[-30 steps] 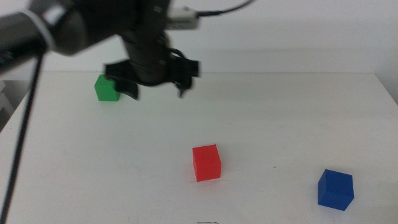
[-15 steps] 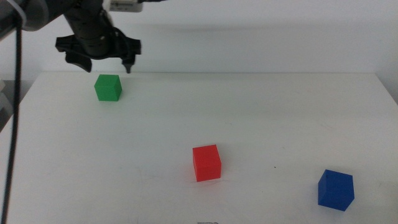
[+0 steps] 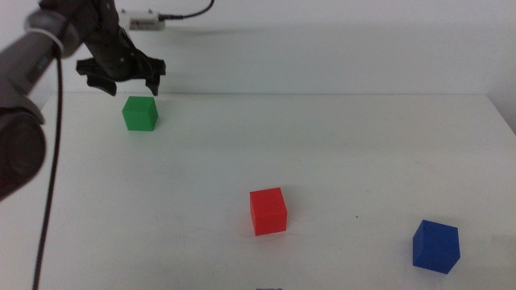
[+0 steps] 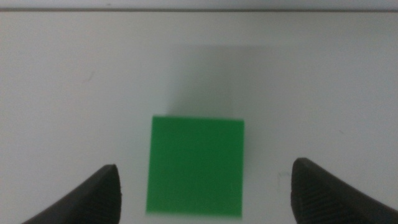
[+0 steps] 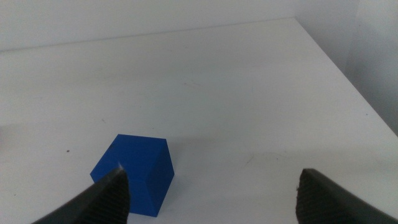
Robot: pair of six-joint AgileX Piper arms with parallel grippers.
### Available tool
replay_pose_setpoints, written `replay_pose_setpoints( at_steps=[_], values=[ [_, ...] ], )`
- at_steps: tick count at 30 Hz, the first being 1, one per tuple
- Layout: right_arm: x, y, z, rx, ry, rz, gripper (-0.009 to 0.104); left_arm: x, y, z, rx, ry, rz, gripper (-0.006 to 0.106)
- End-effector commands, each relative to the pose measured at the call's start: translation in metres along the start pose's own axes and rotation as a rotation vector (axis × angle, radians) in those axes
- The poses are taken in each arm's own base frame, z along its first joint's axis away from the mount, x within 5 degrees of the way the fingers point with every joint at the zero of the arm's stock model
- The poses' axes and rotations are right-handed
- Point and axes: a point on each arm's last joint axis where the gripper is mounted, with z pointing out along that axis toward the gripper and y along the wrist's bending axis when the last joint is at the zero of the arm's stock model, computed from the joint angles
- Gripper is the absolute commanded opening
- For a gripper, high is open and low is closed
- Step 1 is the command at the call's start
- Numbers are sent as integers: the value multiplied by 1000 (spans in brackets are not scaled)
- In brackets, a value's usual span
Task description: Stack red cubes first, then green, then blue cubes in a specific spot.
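The green cube (image 3: 139,113) sits at the table's far left; my left gripper (image 3: 122,79) is open just above and behind it. In the left wrist view the green cube (image 4: 196,165) lies between the two spread jaws, untouched. Near the middle front rests the red cube (image 3: 268,210). At the front right stands the blue cube (image 3: 435,245); the right wrist view shows the blue cube (image 5: 134,173) ahead of my open right gripper (image 5: 211,193), nearer one jaw. The right arm is out of the middle view.
The white tabletop (image 3: 339,153) ends at a far edge close behind the green cube and a right edge (image 3: 501,121) near the blue cube. A black cable (image 3: 50,161) hangs from the left arm at the left.
The left arm swung left from above the table's middle rear to over the green cube, then shifted slightly further left and is still moving. The cubes stayed put.
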Motion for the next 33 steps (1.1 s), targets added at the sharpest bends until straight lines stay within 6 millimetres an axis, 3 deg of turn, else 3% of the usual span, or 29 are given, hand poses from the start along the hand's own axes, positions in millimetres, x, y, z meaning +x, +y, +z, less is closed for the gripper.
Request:
replay_pose_setpoints(
  at_steps=[1,8,13,16,20,28,33],
  values=[
    [-13,1,-4,-6,-110,-16,75,-20,-2,-31,23,-141,1,94],
    [-13,1,-4,-6,-110,-16,75,-18,-2,7,22,-136,7,94],
    [-13,1,-4,-6,-110,-16,75,-19,-3,17,33,-153,0,90],
    [-13,1,-4,-6,-110,-16,75,-17,-4,23,45,-140,-8,77],
    [-13,1,-4,-6,-110,-16,75,-15,0,26,52,-131,-24,49],
    [-13,1,-4,-6,-110,-16,75,-17,-3,-5,85,-84,-39,2],
    [-13,1,-4,-6,-110,-16,75,-11,-12,-34,155,-26,-55,-1]
  ],
)
